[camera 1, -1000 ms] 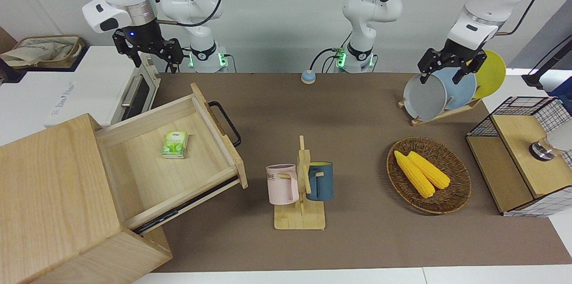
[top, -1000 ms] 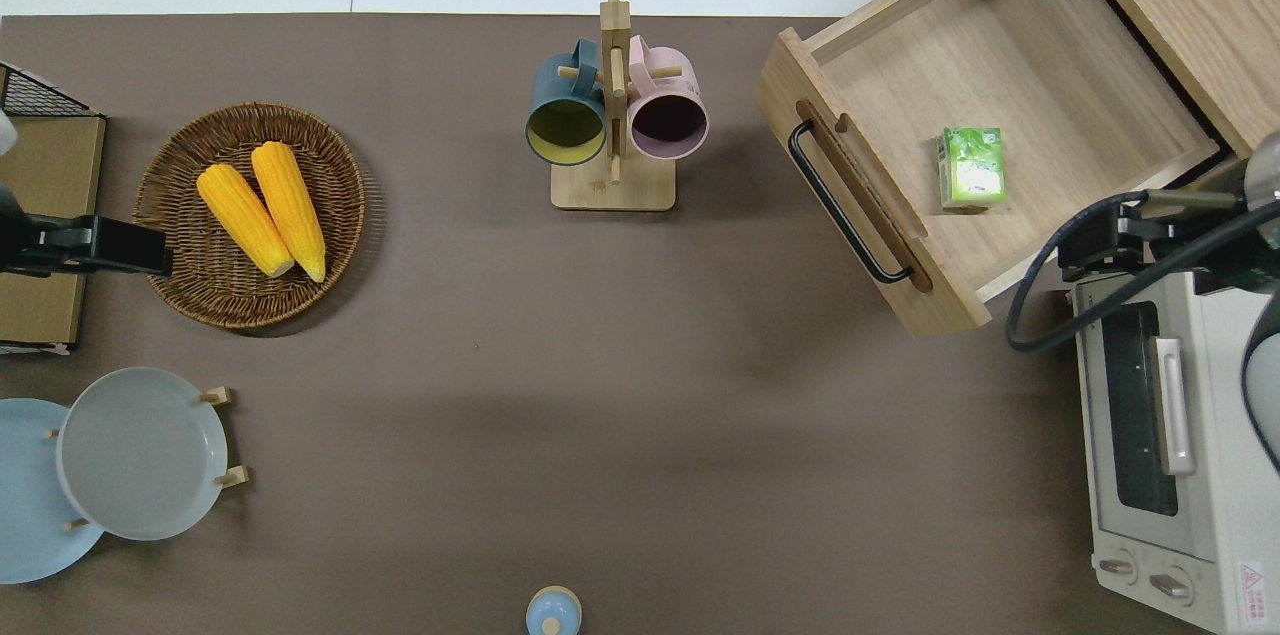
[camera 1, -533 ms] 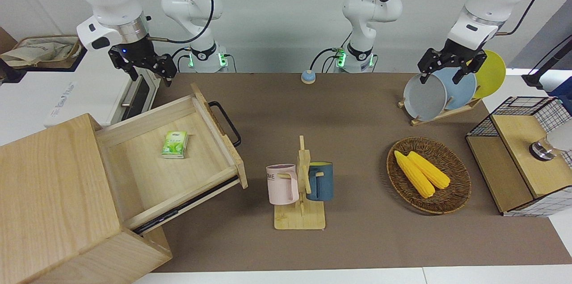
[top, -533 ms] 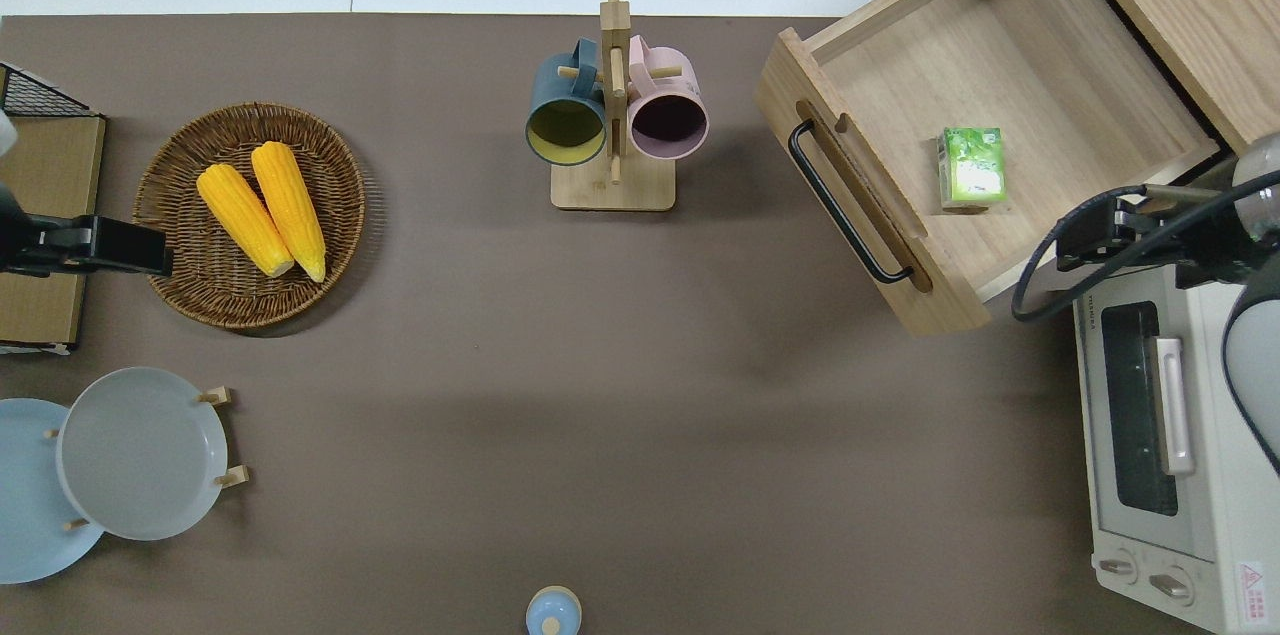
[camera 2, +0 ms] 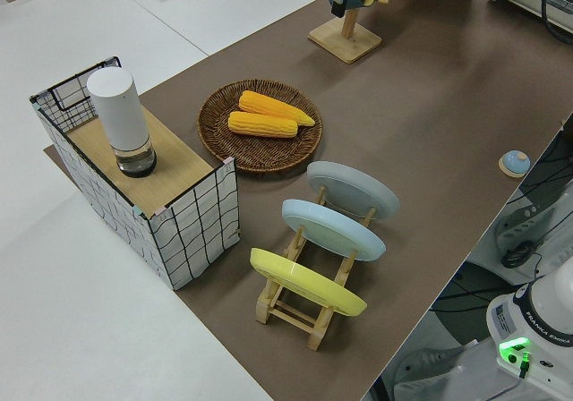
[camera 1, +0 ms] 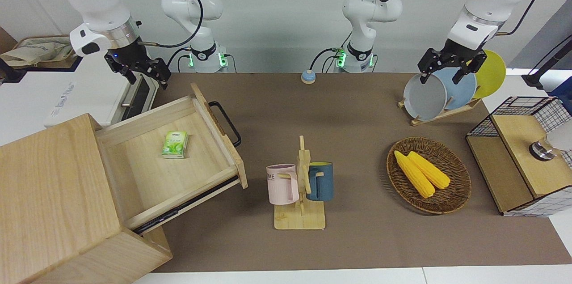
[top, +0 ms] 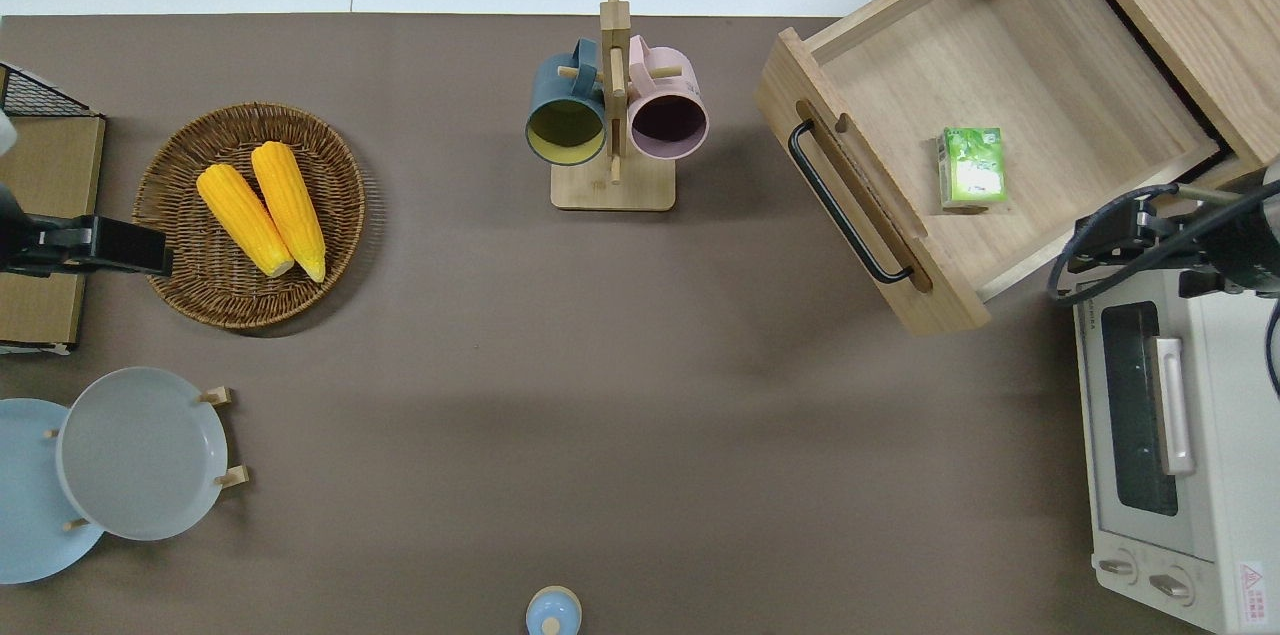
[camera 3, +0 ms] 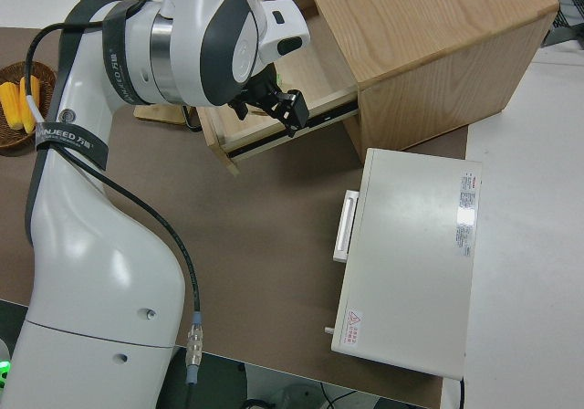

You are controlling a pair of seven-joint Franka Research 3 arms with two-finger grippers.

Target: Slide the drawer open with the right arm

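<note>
- The right gripper [camera 1: 144, 70] has drawn back from the drawer [camera 1: 178, 158] since the earlier frames, moving toward the right arm's end of the table; seen from overhead it now hangs over the corner of the white toaster oven [top: 1170, 435] that lies next to the drawer.
- Its fingers stand apart and hold nothing.
- The drawer has not moved: it is pulled well out of the pale wooden cabinet [camera 1: 53, 203], and its black loop handle [camera 1: 225, 123] is free of any gripper.
- A small green packet [camera 1: 175, 144] lies flat on the drawer floor, in the same spot as before.
- The left arm is parked, its gripper [camera 1: 449, 67] open-fingered and unchanged.
- A mug rack [camera 1: 301, 194] with a pink mug [camera 1: 282, 184] and a blue mug [camera 1: 321, 181] stands on the table just past the drawer's front, toward the left arm's end.
- Farther that way sit a wicker basket [camera 1: 456, 194] with two corn cobs [camera 1: 421, 173], a plate rack [camera 1: 440, 112] and a wire-grid box [camera 1: 518, 158].
</note>
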